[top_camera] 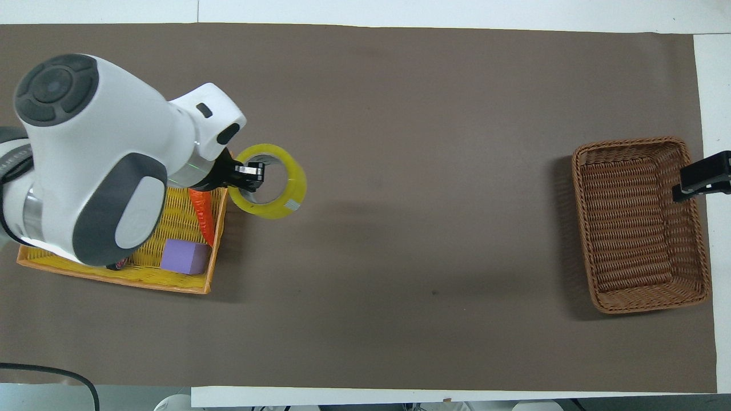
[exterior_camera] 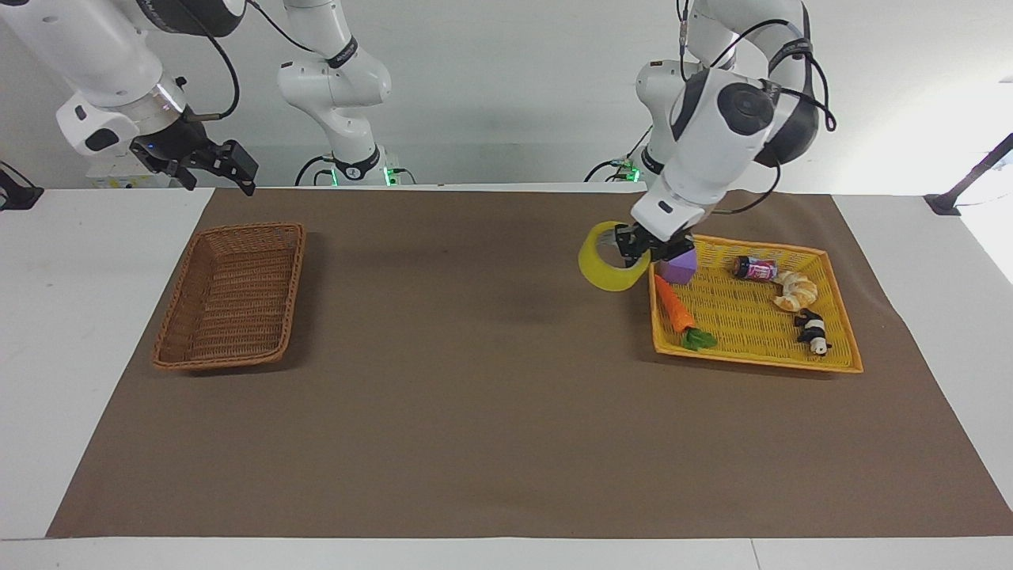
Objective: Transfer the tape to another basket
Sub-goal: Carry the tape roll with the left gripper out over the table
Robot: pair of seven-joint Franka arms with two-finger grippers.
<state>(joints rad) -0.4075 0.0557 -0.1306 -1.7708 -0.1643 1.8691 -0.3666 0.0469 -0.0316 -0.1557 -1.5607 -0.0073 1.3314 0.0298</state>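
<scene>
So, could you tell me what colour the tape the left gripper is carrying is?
Translucent yellow tape, whitish inside; clearest in the overhead view.

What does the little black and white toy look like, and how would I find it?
Find the bright yellow woven basket at the left arm's end of the table. Inside it, in the corner farthest from the robots, beside the croissant, lies a small panda toy. It is the only black and white thing there; the carrot, purple cube and can are all colourful.
</scene>
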